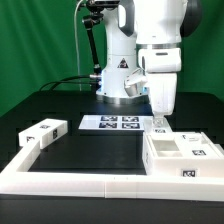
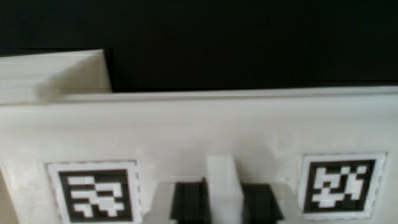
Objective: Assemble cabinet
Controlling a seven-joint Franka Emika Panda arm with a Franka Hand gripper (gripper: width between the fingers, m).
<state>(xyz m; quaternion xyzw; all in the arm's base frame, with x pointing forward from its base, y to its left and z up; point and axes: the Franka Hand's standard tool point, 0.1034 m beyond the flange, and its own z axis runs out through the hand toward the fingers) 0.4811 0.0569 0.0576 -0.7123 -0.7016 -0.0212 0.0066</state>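
Note:
The cabinet (image 1: 182,156) is a white blocky box with black-and-white tags, standing at the exterior view's right near the front rail. My gripper (image 1: 160,120) reaches straight down at the box's far left corner, onto a white tagged cabinet panel (image 1: 160,128). In the wrist view this panel (image 2: 214,125) fills the lower part of the frame with a tag on each side. My gripper (image 2: 217,203) has its two dark fingers (image 2: 185,206) close on either side of a narrow white rib of the panel. Another loose white tagged piece (image 1: 44,133) lies at the exterior view's left.
The marker board (image 1: 110,123) lies flat in front of the robot base. A long low white border rail (image 1: 80,186) runs along the front and up the left side. Black tabletop, green backdrop, and a cable behind the base.

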